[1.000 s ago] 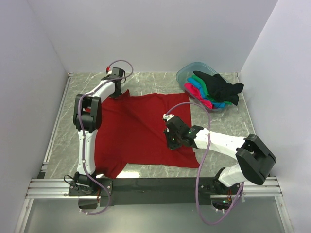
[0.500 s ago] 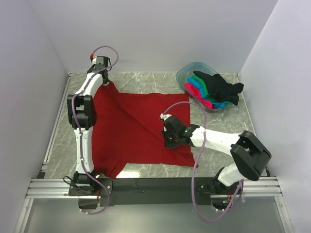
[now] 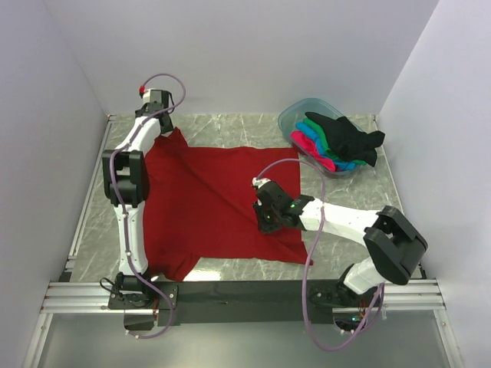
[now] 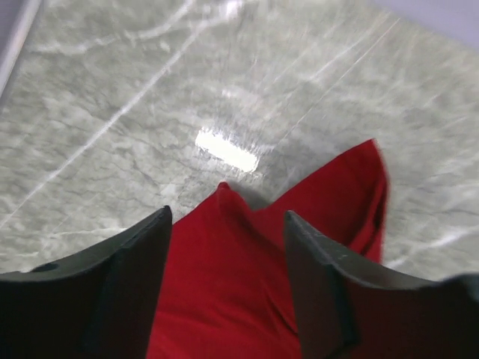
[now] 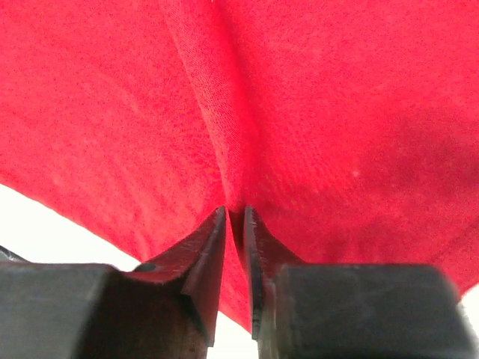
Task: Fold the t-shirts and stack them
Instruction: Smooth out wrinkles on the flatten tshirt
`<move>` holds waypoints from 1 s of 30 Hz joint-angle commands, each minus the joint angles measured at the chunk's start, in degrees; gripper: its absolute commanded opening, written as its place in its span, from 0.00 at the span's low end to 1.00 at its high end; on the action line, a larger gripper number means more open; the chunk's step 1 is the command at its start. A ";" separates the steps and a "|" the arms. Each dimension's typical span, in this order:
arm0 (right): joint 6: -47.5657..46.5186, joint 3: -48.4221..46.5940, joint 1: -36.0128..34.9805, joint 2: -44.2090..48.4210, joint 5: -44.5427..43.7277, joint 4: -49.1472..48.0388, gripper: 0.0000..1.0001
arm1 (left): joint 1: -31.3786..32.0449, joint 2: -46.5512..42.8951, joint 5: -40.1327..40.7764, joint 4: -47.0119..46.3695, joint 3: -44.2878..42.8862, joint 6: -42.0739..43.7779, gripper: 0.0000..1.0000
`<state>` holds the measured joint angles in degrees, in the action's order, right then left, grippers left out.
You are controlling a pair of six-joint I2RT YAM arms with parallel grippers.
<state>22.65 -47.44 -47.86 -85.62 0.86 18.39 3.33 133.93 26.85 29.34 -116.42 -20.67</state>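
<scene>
The grey marbled table point(image 3: 230, 130) carried a dark red t-shirt point(image 3: 199, 207) spread flat across its middle, one sleeve reaching toward the far left corner. At the far right stood a clear bluish plastic tub point(image 3: 285, 121) holding a black t-shirt point(image 3: 345, 138) draped over a green t-shirt point(image 3: 318, 139), a bright blue t-shirt point(image 3: 350, 165) and a hot pink t-shirt point(image 3: 308, 145). The left gripper point(image 4: 226, 217) hovered over that far sleeve, fingers spread, nothing between them. The right gripper point(image 5: 233, 211), near the shirt's right edge, pinched a raised ridge of red cloth.
</scene>
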 commanded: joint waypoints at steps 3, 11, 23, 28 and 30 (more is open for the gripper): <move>0.46 -3.00 -0.22 5.38 -4.99 1.03 0.30 | 3.08 -8.86 -0.84 -4.91 1.63 0.19 0.72; -1.03 -11.35 3.80 3.37 -8.16 1.21 0.47 | 7.21 -13.07 -7.94 -5.95 10.84 -4.20 0.79; -2.35 -21.55 10.50 -14.91 -5.52 -1.60 0.51 | 7.74 -23.01 -13.23 -10.63 25.10 -6.58 0.81; -1.65 -23.66 11.03 -18.96 -5.52 -0.12 0.52 | 7.74 -27.13 -13.31 -10.10 27.91 -6.67 0.82; -1.12 -23.75 11.03 -20.19 -5.61 0.50 0.52 | 7.74 -28.63 -13.49 -10.44 29.49 -7.02 0.83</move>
<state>20.84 -68.31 -37.21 -105.38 -4.47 18.83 11.00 109.93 14.37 20.73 -88.47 -26.74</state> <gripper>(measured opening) 0.516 0.825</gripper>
